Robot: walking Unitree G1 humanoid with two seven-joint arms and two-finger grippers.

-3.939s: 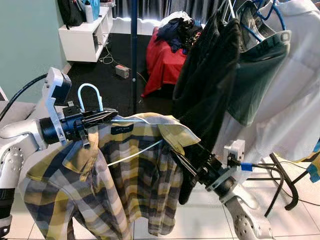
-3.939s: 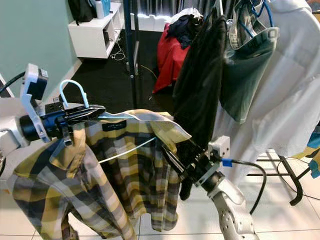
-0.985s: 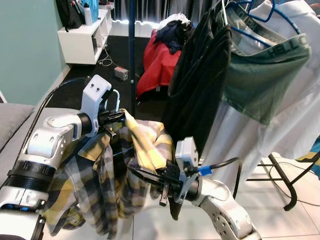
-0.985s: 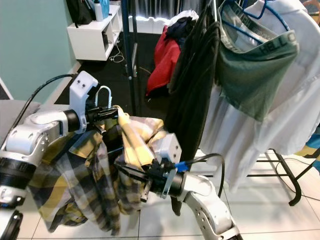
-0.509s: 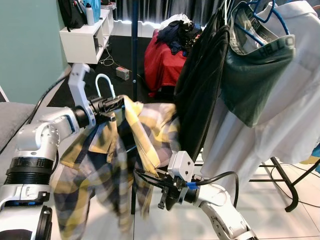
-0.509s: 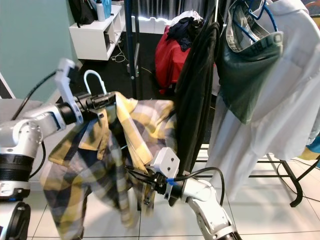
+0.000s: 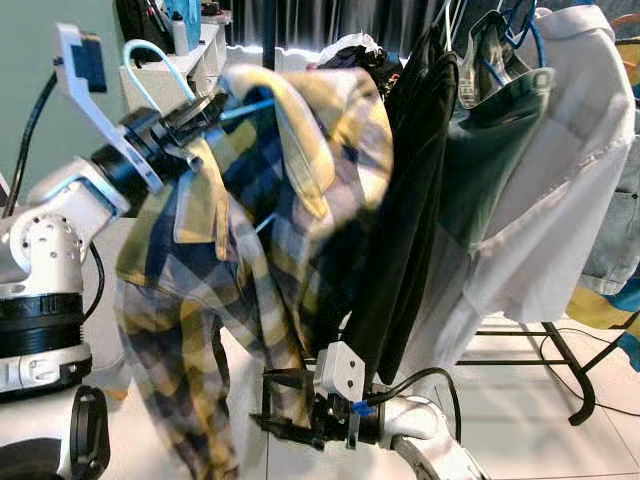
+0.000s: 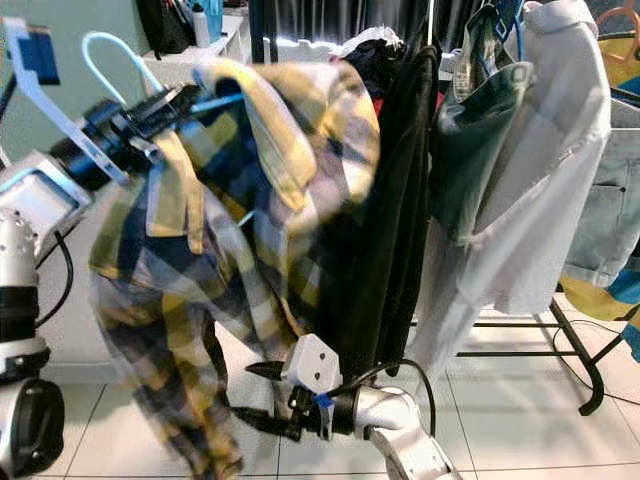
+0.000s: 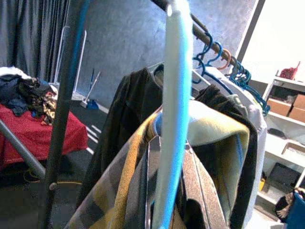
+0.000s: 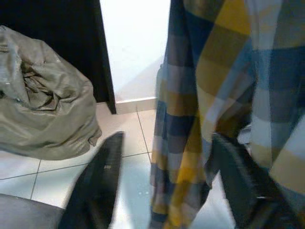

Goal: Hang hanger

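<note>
Black fingers of the left gripper (image 7: 205, 106) are closed on the neck of the hanger (image 7: 150, 62), just under its pale blue hook, and they hold it high, to the left of the clothes rail (image 9: 202, 36). From the hanger falls the plaid shirt (image 7: 250, 230), yellow and dark blue, blurred in the head views, so it is probably swinging. In the left wrist view the hook stands upright in front, and the rail runs behind it and a little higher, with blue hangers (image 9: 214, 52) already on it.

The right gripper (image 8: 262, 395) is low, near the shirt's lower edge. Its fingers (image 10: 102, 176) are wide apart and hold nothing; the hem hangs between and beside them without being pinched.

I judge the hanger to be light and stiff, of thin plastic, maybe a little smooth, so a firm hold at the neck is the right place: it leaves the hook free to go over the rail. The shirt is soft and adds most of the weight. It can swing and pull the hanger to one side, or slide off one shoulder if the hanger tilts. Next to the rail hang a black garment (image 7: 415, 200) and a white shirt (image 7: 560, 180), close together, so the hook needs a gap to the left of them.
</note>
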